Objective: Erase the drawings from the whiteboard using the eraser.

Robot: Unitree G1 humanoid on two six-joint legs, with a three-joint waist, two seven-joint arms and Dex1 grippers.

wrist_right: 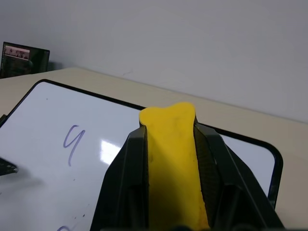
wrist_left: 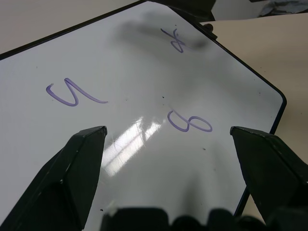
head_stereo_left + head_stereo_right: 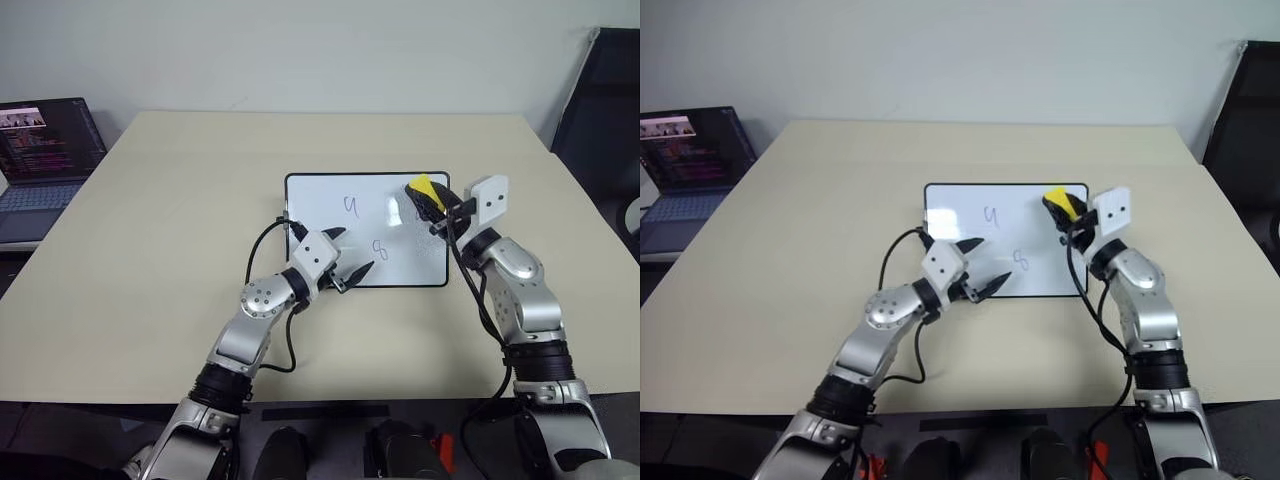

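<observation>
Basically, right claw (image 3: 432, 212) clamps the eraser (image 3: 424, 187) over the whiteboard's (image 3: 310, 195) upper-right corner, ready to wipe. Left claw (image 3: 347, 257), spread wide w/ nothing held, sits at the lower-left edge, prob. steadying it; drawings (image 3: 351, 206) remain, center frame.

Glossy smooth whiteboard (image 3: 330, 225), matt beige table (image 3: 150, 250), soft-looking yellow eraser (image 1: 173, 163)

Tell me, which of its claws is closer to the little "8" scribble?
Left. The left gripper hovers open just beside the "8"; the right gripper, clamping the eraser, sits farther off.
</observation>
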